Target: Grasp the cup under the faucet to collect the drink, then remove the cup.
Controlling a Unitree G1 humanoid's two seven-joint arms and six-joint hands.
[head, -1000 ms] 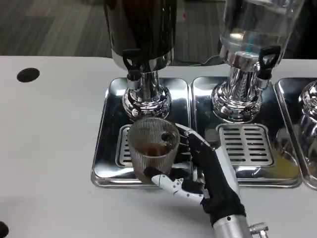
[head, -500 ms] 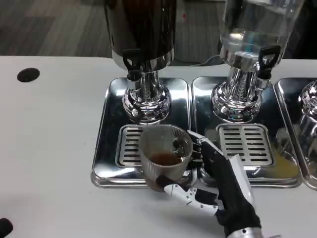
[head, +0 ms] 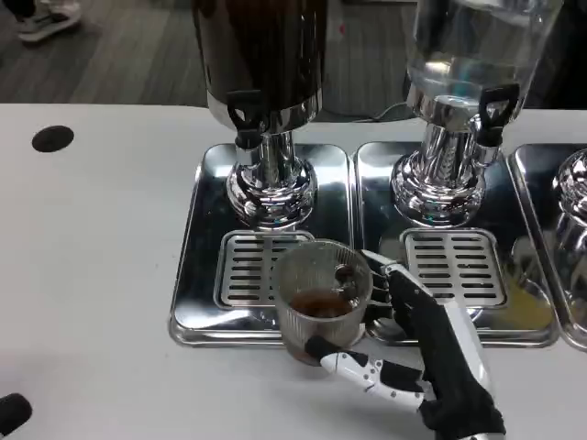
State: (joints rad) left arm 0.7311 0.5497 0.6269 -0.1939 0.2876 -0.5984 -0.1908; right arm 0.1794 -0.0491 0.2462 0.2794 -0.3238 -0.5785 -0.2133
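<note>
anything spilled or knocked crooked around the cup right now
Nothing stands out. The right robot hand holds the cup upright at the front edge of the drip tray, with brown drink pooled in its bottom. No spill is visible on the tray or the table.

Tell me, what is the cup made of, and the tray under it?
The cup looks like clear plastic or glass: you can see the brown drink through its ribbed wall. Which of the two, the picture cannot settle. The right hand holds it. The tray looks like polished metal, likely steel: it is silvery and mirrors the dispenser standing on it.
</note>
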